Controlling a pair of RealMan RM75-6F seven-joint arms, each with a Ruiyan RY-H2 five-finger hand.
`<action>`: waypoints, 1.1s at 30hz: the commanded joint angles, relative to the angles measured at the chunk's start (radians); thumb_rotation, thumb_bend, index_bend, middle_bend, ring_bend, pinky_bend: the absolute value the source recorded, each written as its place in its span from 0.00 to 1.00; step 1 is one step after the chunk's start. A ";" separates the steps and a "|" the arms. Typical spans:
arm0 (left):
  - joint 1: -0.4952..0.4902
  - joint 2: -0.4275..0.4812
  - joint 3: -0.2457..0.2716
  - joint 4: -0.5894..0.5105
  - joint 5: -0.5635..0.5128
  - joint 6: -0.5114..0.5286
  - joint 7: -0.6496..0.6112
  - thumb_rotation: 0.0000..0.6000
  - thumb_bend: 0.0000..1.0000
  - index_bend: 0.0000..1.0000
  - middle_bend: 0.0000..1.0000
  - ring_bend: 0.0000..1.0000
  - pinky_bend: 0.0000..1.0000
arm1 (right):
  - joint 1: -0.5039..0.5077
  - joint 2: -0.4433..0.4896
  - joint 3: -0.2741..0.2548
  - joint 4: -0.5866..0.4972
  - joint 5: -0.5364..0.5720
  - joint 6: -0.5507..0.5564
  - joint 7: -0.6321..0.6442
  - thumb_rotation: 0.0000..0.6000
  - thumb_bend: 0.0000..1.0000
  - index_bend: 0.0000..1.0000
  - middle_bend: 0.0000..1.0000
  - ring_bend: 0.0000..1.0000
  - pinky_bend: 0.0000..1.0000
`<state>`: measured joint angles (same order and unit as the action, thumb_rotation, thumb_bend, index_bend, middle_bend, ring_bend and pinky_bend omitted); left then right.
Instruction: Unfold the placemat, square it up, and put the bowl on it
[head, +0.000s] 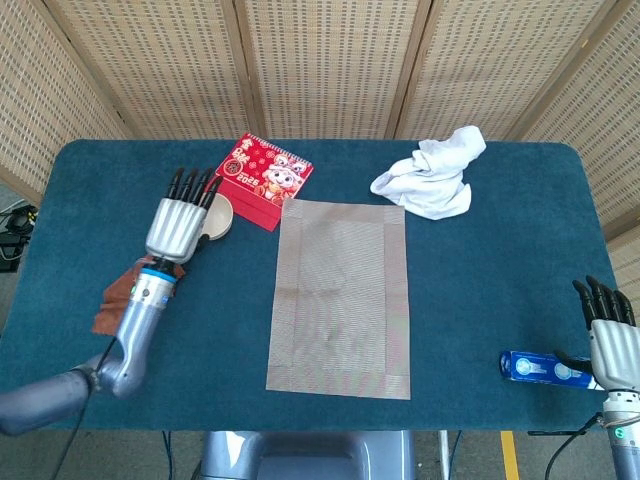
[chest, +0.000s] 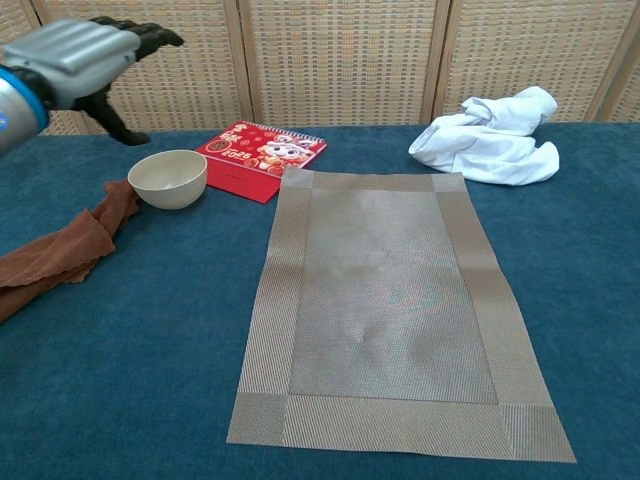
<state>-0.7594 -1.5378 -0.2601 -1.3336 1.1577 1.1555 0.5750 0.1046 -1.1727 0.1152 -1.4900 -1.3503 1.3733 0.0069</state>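
Hovering left hand, fingers spread and empty, over the round beige bowl.
Flat woven taupe placemat fills centre frame, ready to receive it; right hand idles open, lower right.

Blue table: placemat, bowl, calendar, cloths.

Woven wicker screen panels in wooden frames back a blue-covered table.

Placemat: grey-brown weave, darker border band. Bowl: cream. Booklet: red, cartoon print. Rag: rust brown. Cloth: white. Table: dark teal. Box: blue.
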 joint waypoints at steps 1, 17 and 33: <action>0.086 0.118 0.066 -0.127 0.045 0.064 -0.043 1.00 0.20 0.00 0.00 0.00 0.00 | 0.002 -0.005 -0.005 0.001 -0.006 -0.001 -0.009 1.00 0.14 0.04 0.00 0.00 0.00; 0.399 0.356 0.289 -0.429 0.110 0.252 -0.088 1.00 0.21 0.00 0.00 0.00 0.00 | -0.008 -0.025 -0.020 -0.013 -0.067 0.063 -0.051 1.00 0.14 0.05 0.00 0.00 0.00; 0.543 0.405 0.333 -0.448 0.250 0.392 -0.145 1.00 0.22 0.00 0.00 0.00 0.00 | -0.006 -0.058 -0.058 -0.010 -0.162 0.096 -0.079 1.00 0.14 0.07 0.00 0.00 0.00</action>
<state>-0.2202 -1.1333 0.0713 -1.7845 1.4029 1.5483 0.4265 0.0981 -1.2284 0.0596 -1.5027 -1.5112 1.4709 -0.0714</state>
